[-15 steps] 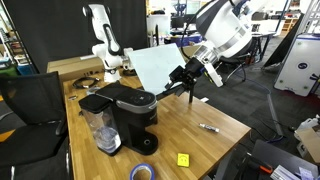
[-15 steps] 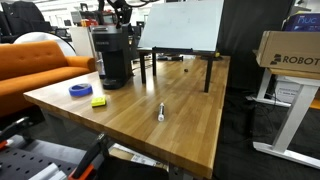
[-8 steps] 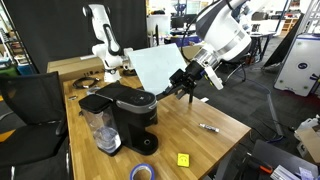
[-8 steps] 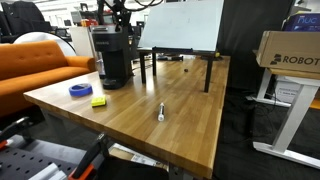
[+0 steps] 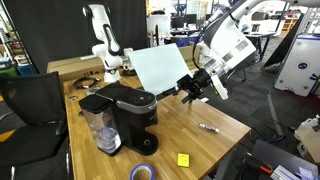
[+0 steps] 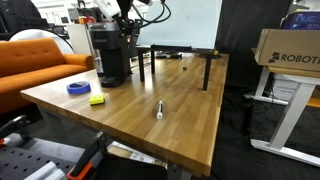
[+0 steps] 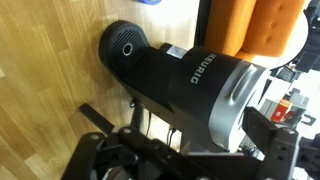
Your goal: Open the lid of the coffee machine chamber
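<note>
The black coffee machine [image 5: 130, 112] stands on the wooden table, with its clear water tank [image 5: 100, 130] beside it. Its rounded glossy lid [image 5: 135, 100] lies shut on the brew head. My gripper [image 5: 190, 88] hangs open and empty just beside the brew head, at about lid height, not touching it. In an exterior view the machine [image 6: 110, 55] stands at the far left with my gripper [image 6: 128, 30] by its top. The wrist view looks down on the brew head [image 7: 180, 85] and its silver handle [image 7: 235, 92], with my dark fingers [image 7: 190, 150] spread below it.
A blue tape roll [image 5: 143, 172], a yellow block [image 5: 183, 159] and a marker [image 5: 209, 127] lie on the table in front. A white board [image 5: 160, 68] stands behind on a black frame [image 6: 180, 60]. A white arm [image 5: 105, 40] is at the back, an orange sofa [image 6: 30, 65] to the side.
My gripper has come down a little and shifted slightly away from the machine's side. The lid and the machine have not moved.
</note>
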You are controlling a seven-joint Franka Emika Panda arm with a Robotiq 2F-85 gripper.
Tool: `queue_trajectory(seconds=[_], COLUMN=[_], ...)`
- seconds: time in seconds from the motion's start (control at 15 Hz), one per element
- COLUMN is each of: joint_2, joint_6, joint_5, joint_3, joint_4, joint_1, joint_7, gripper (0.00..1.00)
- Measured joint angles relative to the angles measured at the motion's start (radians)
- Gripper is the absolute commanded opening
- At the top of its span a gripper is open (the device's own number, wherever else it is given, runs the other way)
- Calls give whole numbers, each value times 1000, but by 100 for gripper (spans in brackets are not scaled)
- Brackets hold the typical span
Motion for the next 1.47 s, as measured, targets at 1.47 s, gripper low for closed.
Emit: queue_trajectory(seconds=[1.47], joint_2=[148], joint_6=[-184], joint_5=[230], joint_3=[113], joint_4=[114], joint_1=[0], joint_7=[-310], gripper=[100])
